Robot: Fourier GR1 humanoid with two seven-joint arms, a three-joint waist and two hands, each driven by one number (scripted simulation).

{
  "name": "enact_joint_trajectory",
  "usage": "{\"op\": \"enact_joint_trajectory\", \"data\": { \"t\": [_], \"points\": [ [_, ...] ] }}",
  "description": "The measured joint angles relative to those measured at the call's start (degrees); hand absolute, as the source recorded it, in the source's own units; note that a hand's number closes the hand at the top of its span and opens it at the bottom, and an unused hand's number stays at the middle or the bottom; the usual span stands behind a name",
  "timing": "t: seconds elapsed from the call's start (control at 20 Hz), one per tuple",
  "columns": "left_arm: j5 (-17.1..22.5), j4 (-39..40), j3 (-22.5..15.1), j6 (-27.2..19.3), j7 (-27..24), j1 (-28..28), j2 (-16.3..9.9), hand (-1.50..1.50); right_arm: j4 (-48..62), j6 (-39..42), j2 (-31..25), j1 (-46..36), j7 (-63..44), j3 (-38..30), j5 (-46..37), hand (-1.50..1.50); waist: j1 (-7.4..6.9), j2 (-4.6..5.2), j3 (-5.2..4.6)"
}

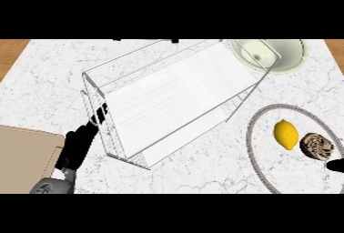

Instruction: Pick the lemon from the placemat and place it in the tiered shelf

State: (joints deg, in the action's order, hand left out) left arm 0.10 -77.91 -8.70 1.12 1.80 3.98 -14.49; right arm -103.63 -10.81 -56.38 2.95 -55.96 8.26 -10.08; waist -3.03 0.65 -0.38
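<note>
The yellow lemon [286, 134] lies on a round, grey-rimmed placemat [251, 142] at the right of the counter. The white wire tiered shelf [171, 102] stands in the middle, seen at a slant. My left hand [79, 143] comes up from the lower left with straight fingers, its fingertips [99, 113] at the shelf's left edge and holding nothing. Only a small black tip of my right hand [335, 165] shows at the right edge. It is below and to the right of the lemon and apart from it.
A brown speckled pastry [317, 145] sits on the placemat just right of the lemon. A pale green bowl [289, 57] stands at the back right, partly behind the shelf. A tan board [27, 152] lies at the left, and wooden edges frame the marble counter.
</note>
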Motion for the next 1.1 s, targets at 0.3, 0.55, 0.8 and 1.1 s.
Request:
{"op": "enact_joint_trajectory", "data": {
  "t": [0.3, 0.55, 0.8, 1.1],
  "points": [
    [0.3, -0.1, 0.0, 1.0, 0.9, 0.3, -0.1, 0.00, 3.8, 6.4, 1.8, -12.2, -8.9, 8.7, -5.5, -1.50, -0.78, -0.03, 0.18],
    [-0.7, -0.2, -0.5, -0.1, 1.1, 0.0, 1.0, 0.00, 10.8, 9.2, 9.7, -20.7, -11.7, 14.0, -7.1, -1.50, -0.53, -0.13, 0.29],
    [-0.3, -1.0, 0.2, 0.3, 1.7, -0.6, 0.6, 0.00, 18.3, 11.0, 16.1, -26.5, -13.7, 16.4, -8.4, -1.50, 0.12, -0.28, 0.30],
    [-0.5, -1.0, 0.7, -0.2, 1.4, -1.5, 0.9, 0.00, 24.2, 12.7, 21.6, -30.7, -15.1, 17.6, -11.3, -1.50, 1.36, -0.56, 0.33]
  ]
}}
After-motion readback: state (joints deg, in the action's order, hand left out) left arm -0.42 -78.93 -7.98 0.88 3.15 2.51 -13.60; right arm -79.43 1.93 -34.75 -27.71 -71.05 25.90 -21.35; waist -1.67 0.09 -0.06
